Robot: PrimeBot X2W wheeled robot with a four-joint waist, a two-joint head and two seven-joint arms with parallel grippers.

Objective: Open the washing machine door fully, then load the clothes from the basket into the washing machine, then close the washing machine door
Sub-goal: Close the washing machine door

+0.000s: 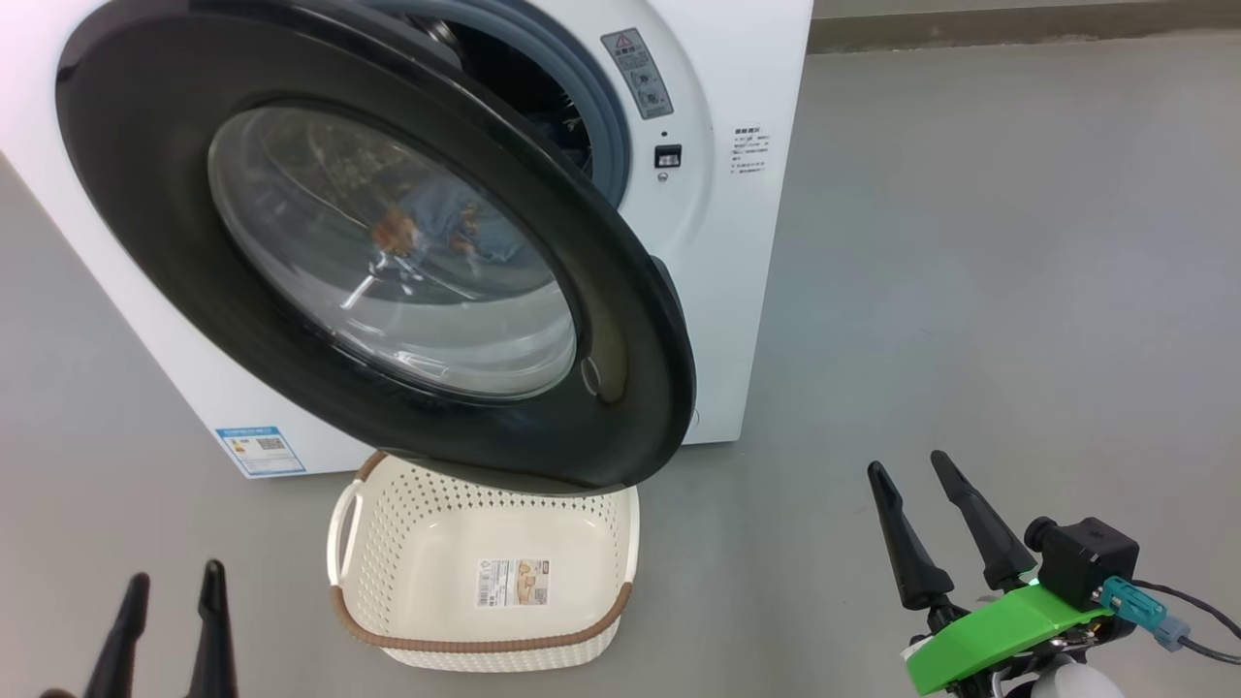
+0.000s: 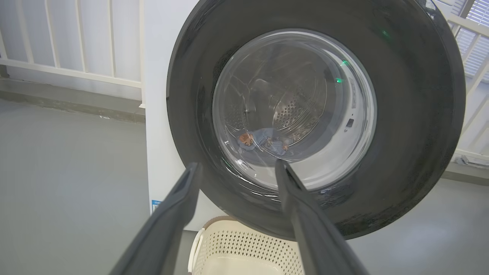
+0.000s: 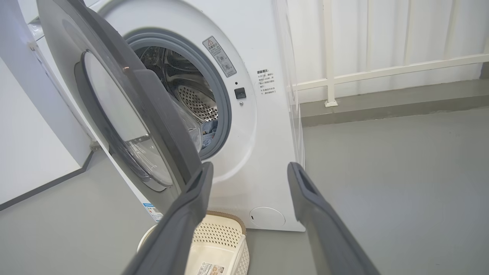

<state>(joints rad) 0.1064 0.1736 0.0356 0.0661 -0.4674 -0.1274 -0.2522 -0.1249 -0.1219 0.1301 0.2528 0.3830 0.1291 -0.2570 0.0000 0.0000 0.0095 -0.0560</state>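
Observation:
The white washing machine (image 1: 737, 252) (image 3: 259, 152) stands ahead with its black-rimmed door (image 1: 620, 388) (image 2: 412, 114) (image 3: 126, 103) partly swung out over the basket. Through the glass, light blue clothes (image 1: 436, 228) (image 2: 267, 139) with orange-brown print lie in the steel drum; a bit of them (image 3: 209, 131) shows in the opening. The cream basket (image 1: 485, 582) (image 2: 244, 252) (image 3: 217, 244) on the floor holds nothing but its label. My left gripper (image 1: 170, 577) (image 2: 237, 168) is open at the lower left, facing the door glass. My right gripper (image 1: 911, 465) (image 3: 250, 168) is open at the lower right, apart from everything.
Grey floor (image 1: 970, 242) stretches out to the right of the machine. A white railing (image 3: 382, 70) and a low ledge run behind it. A white wall panel (image 3: 30, 145) stands at the left in the right wrist view.

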